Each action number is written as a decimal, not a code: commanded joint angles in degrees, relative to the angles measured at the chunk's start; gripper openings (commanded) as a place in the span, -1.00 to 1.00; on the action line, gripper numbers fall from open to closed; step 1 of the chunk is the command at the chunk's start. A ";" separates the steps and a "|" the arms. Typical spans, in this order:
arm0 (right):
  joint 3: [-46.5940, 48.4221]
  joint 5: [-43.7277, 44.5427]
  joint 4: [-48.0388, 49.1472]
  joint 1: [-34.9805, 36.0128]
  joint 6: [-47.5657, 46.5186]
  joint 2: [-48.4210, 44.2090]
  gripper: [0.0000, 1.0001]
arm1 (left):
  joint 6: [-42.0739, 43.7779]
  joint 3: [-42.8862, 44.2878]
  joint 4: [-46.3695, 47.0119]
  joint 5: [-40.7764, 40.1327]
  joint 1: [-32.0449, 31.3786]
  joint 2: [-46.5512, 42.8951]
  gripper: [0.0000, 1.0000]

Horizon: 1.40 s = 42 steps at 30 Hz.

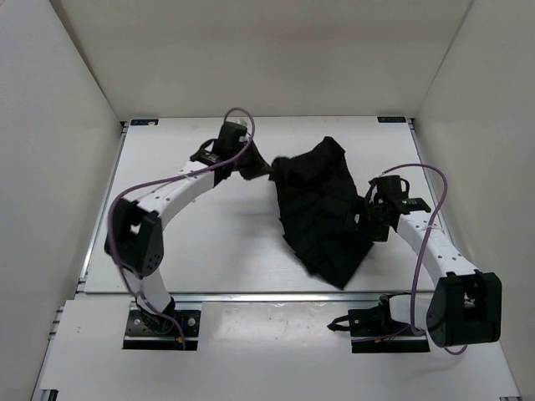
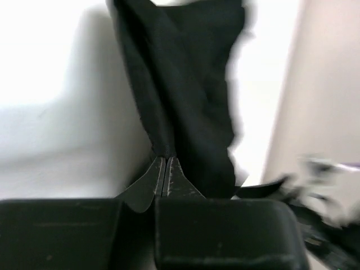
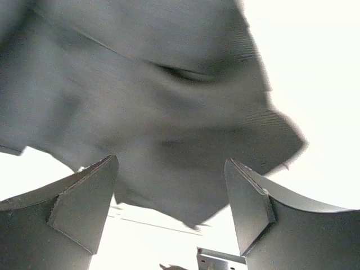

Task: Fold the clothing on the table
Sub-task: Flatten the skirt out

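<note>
While the clothing lies bunched on the right-centre part of the table, it is met by a gripper on each side. From above, the garment is seen as a crumpled black heap, roughly fan-shaped, with fine pleats showing across its near half and one point turned toward the near rail.

At its far left corner a fold of cloth is drawn out toward the left gripper. In the left wrist view the two fingers are seen pressed together with no gap between them, and a narrow edge of the black fabric is pinched right at their tips; from there the cloth is stretched away across the white tabletop. That corner is raised off the surface.

The right gripper is placed at the garment's right edge, about midway along it. Its fingers are held wide apart, and nothing is clamped by them: the cloth is seen as a soft grey-black fold lying beyond and partly between the two tips, with bare table showing beneath its edge.

Purple cables are looped along both white arms, and the table is enclosed by white walls.
</note>
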 commanded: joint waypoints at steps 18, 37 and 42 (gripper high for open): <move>3.17 -11.72 17.82 21.22 6.02 2.19 0.33 | -0.02 -26.56 0.76 4.79 7.32 -24.67 -1.00; 1.77 -9.53 17.04 19.83 6.82 3.08 0.31 | -1.80 -36.54 3.06 13.77 21.04 -38.89 -1.00; 3.34 -9.00 19.24 24.84 7.96 6.85 0.32 | -0.37 -45.78 1.82 12.80 19.46 -43.56 -1.00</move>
